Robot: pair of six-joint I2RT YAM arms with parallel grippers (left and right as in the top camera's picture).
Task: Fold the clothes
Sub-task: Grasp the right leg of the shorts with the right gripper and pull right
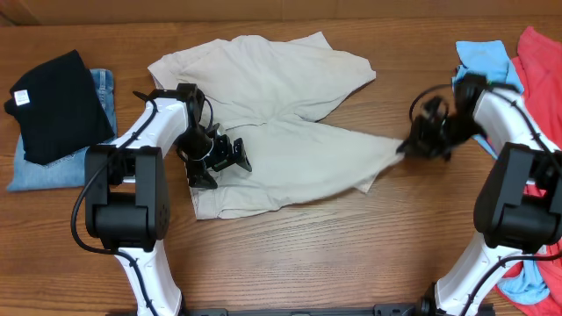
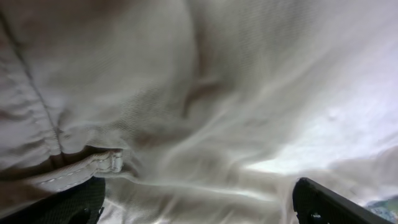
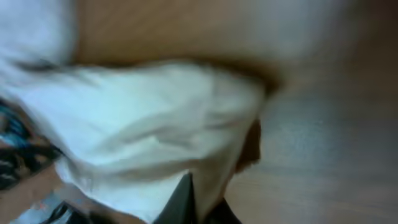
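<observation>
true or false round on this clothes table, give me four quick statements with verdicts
1. A black garment lies on top of folded jeans. True.
2. The right tool grips the red cloth. False: it pinches a leg end of the trousers.
3. The left tool is above the jeans. False: it is over the trousers.
4. A blue cloth lies beside the red cloth. True.

A black garment point(image 1: 57, 105) lies on what may be folded denim point(image 1: 31, 171); blue cloth point(image 1: 483, 57) touches red cloth point(image 1: 540, 61).
</observation>
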